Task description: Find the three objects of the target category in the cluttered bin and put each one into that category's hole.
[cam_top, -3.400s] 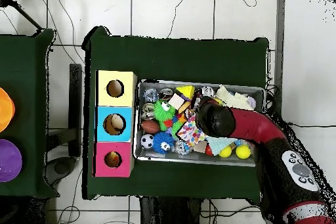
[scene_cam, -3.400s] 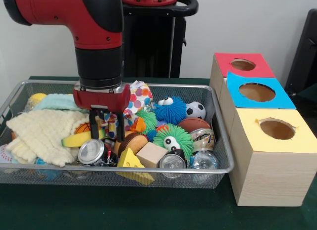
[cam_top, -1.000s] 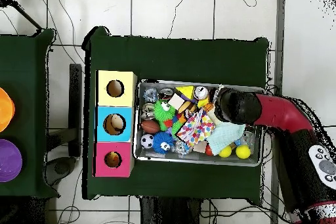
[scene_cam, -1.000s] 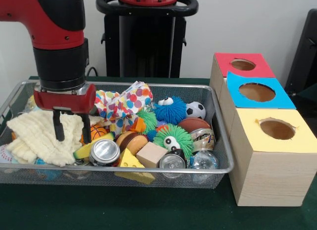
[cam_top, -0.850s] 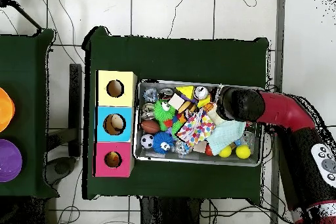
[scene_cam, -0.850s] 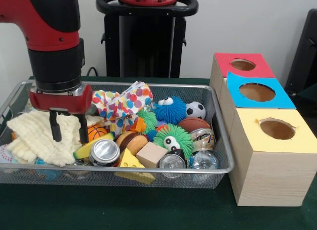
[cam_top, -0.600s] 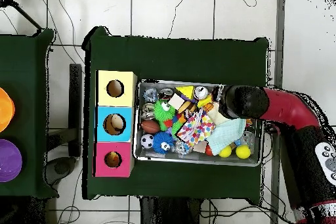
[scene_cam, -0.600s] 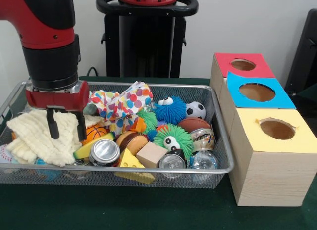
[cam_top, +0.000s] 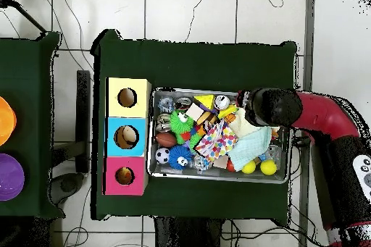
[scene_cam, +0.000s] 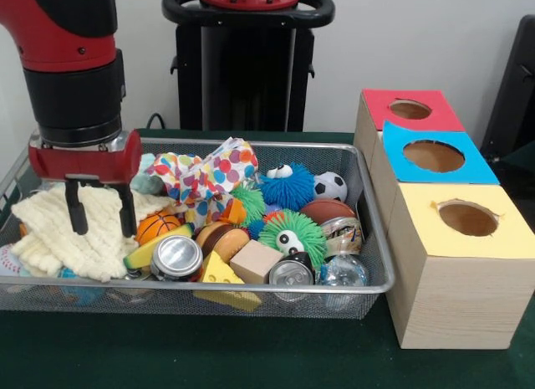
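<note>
Claw [scene_cam: 101, 209] empty, jaws apart, directly over the cream cloth [scene_cam: 63, 230] at the bin's [scene_cam: 378, 238] left end; cans, balls and toys lie to its right, toward the boxes [scene_cam: 456, 263].

The jaws stand apart over the cream cloth [scene_cam: 67, 226], which fills the room beneath them. Just beside them a basketball [scene_cam: 157, 225], banana [scene_cam: 155, 247] and can [scene_cam: 175, 257] crowd the bin [scene_cam: 251, 289]. Farther off, the air over the three boxes [scene_cam: 456, 263] is open.
</note>
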Robot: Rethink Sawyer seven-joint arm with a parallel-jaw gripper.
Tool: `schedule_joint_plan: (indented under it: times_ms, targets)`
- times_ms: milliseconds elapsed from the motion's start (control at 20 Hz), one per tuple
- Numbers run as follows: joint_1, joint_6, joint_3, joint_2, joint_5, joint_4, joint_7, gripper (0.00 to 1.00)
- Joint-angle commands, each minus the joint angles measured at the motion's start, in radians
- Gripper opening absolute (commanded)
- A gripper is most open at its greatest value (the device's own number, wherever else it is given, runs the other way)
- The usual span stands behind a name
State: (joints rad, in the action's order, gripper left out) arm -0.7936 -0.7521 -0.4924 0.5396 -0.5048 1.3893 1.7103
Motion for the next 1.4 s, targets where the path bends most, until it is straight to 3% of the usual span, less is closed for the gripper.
schedule_joint_plan:
  times_ms: [50, 400, 1400]
  targets:
    - [-0.019, -0.149, -0.07, -0.008, -0.048, -0.034, -0.341, 1.0]
    - [0.01, -0.156, -0.049, -0.033, -0.105, -0.106, -0.367, 1.0]
    - [0.009, -0.13, -0.065, -0.099, -0.155, -0.159, -0.376, 1.0]
